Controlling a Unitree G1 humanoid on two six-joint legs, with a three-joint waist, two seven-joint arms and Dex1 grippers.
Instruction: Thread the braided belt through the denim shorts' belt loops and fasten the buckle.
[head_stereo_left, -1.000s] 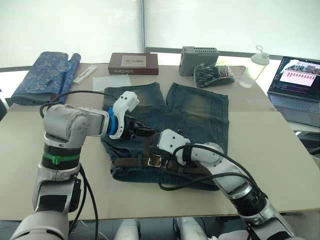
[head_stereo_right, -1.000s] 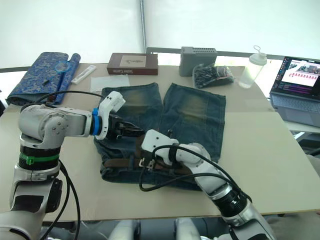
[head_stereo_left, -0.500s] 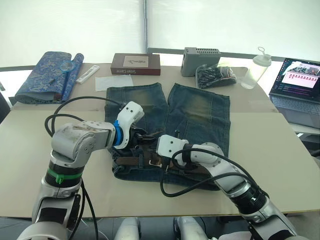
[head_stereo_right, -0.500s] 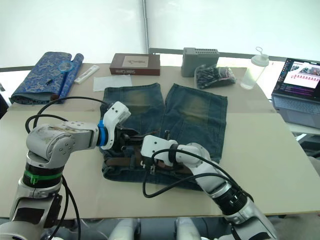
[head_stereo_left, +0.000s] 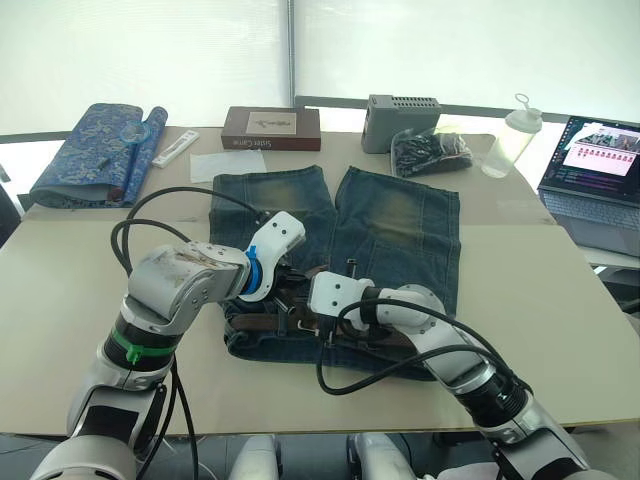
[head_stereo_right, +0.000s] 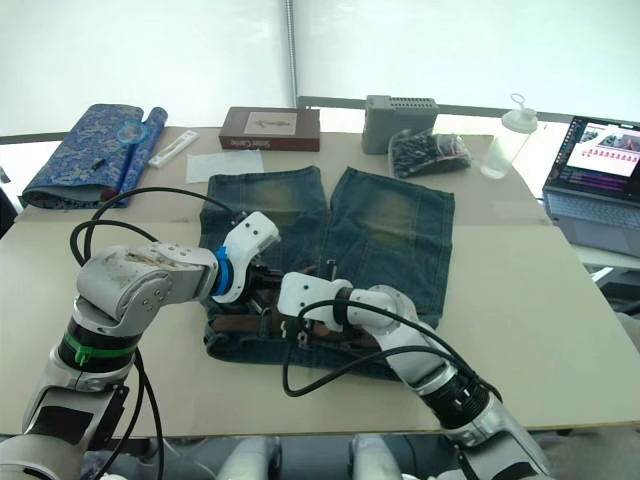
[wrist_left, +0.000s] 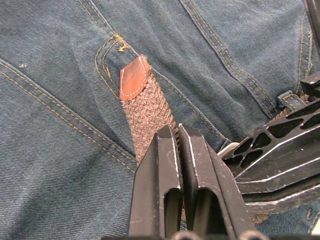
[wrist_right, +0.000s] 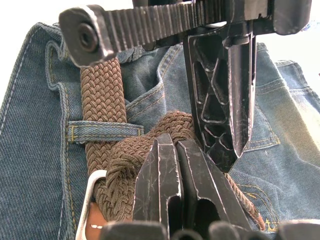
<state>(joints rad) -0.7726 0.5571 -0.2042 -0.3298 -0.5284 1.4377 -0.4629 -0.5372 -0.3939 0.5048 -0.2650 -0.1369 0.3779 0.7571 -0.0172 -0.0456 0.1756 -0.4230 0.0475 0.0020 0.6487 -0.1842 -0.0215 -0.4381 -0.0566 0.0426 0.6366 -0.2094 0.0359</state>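
The braided belt (wrist_left: 150, 112) lies along the waistband of the denim shorts (head_stereo_left: 395, 215), which are spread flat on the table (head_stereo_left: 560, 300) with the legs pointing away from the robot. Its leather-tipped free end rests on the denim just ahead of the left gripper (wrist_left: 178, 137) — fingers pressed together and clamped on the braid. Close alongside, the right gripper (wrist_right: 175, 150) has its fingers closed on a looped bend of the same strap. One run of the belt passes under a belt loop (wrist_right: 102, 131), and the buckle (wrist_right: 87, 200) shows as a pale metal edge just beside the right fingers. Both grippers meet at the middle of the waistband, nearly touching. Further out, at the far edge: a blue fabric roll (head_stereo_left: 85, 150), a brown box (head_stereo_left: 270, 127), a grey box (head_stereo_left: 400, 108), a clear bottle (head_stereo_left: 510, 135). A laptop (head_stereo_left: 595, 165) sits off to the right.
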